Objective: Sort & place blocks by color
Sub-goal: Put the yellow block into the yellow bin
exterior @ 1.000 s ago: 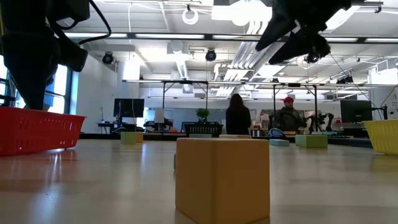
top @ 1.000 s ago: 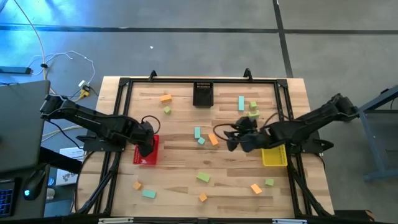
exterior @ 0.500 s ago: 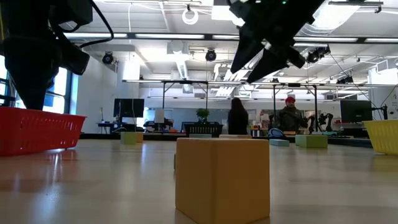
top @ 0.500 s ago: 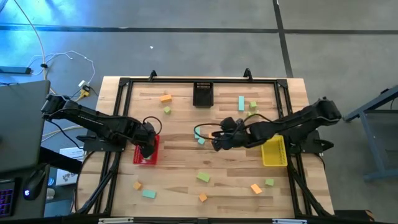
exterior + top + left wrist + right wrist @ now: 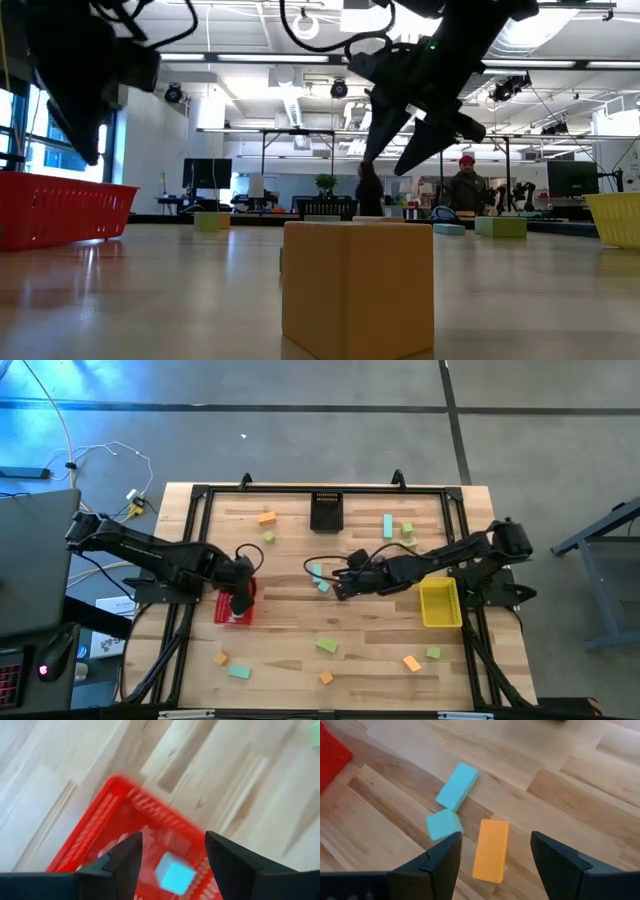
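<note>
Right now we see the left gripper (image 5: 172, 855) spread open above the red bin (image 5: 107, 815), a teal cube (image 5: 175, 874) inside; the right gripper (image 5: 495, 851) gapes empty over an orange bar (image 5: 491, 850) beside two teal blocks (image 5: 457, 786).

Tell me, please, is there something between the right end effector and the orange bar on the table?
Nothing visible does. The right end effector hangs open above the orange bar; two teal blocks lie beside it, not between.
</note>
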